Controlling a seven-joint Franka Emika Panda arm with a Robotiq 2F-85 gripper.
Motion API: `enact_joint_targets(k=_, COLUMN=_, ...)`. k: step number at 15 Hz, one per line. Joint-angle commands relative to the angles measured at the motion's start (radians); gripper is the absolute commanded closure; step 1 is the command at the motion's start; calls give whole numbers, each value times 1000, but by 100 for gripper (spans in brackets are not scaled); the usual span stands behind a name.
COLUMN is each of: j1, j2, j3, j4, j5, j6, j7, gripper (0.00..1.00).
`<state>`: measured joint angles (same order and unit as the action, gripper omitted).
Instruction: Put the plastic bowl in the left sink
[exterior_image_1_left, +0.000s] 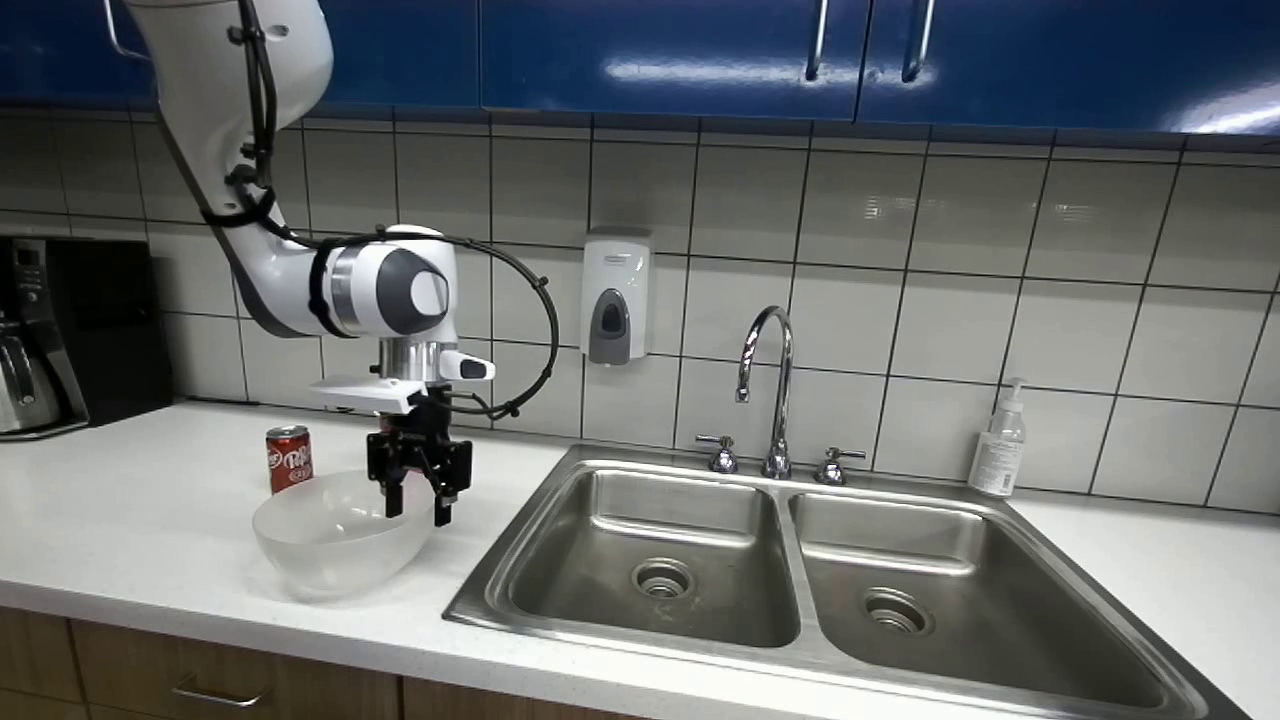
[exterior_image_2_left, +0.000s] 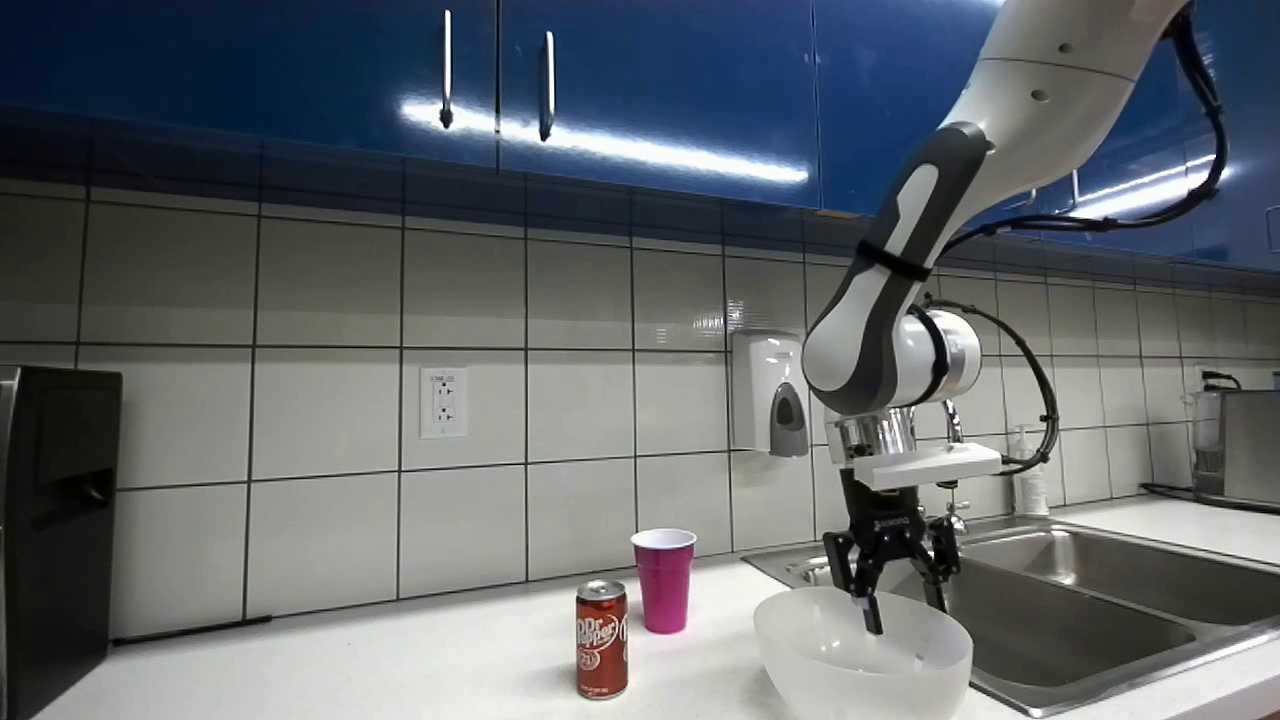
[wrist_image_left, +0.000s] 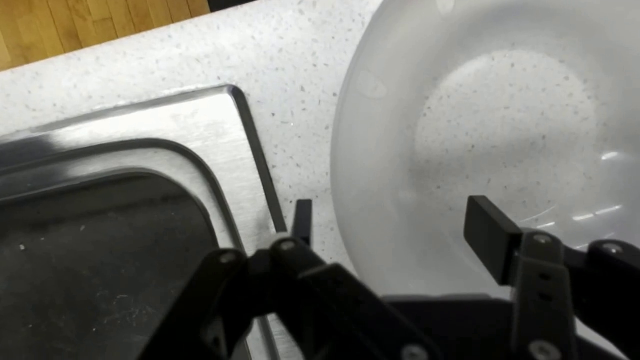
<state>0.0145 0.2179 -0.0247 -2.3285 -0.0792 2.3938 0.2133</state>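
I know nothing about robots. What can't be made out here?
Soda can: base hidden behind the plastic bowl in an exterior view.
Plastic bowl: in the wrist view, cut off by top and right edges, partly behind the hand.
Left sink: in the wrist view, cut off by left and bottom edges.
Coffee maker: cut off by the left edge in both exterior views.
Pump bottle: print too small in both exterior views.

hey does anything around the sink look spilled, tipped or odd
I see nothing tipped or spilled: the wide, translucent plastic bowl, red cylindrical soda can and tapered pink cup stand upright. Only the rectangular stainless-steel left basin looks lightly speckled, possibly residue.
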Motion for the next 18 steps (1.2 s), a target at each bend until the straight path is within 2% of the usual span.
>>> enact_joint_targets(k=1, j1=0, j2=-10, j3=-4, j4=-16, j5=-6, j6=27, j7=-30, gripper=51)
enact_joint_targets(k=7, j1=0, j2=-17, j3=-8, j4=-19, j5=-18, j6=42, j7=-31, gripper=97)
enact_joint_targets(k=8, j1=1, j2=-15, j3=-9, j4=-18, j5=-21, j6=44, j7=-29, gripper=100)
enact_joint_targets(k=10, j1=2, j2=-16, j3=-8, j4=-19, j5=-25, j6=44, j7=-32, gripper=97)
enact_joint_targets(k=12, j1=1, j2=-18, j3=-8, j4=-20, j5=-23, j6=52, j7=-37, gripper=100)
enact_joint_targets(k=18, j1=-1, j2=-50, j3=-3, j4=-32, j5=-15, j6=75, j7=-70, gripper=98)
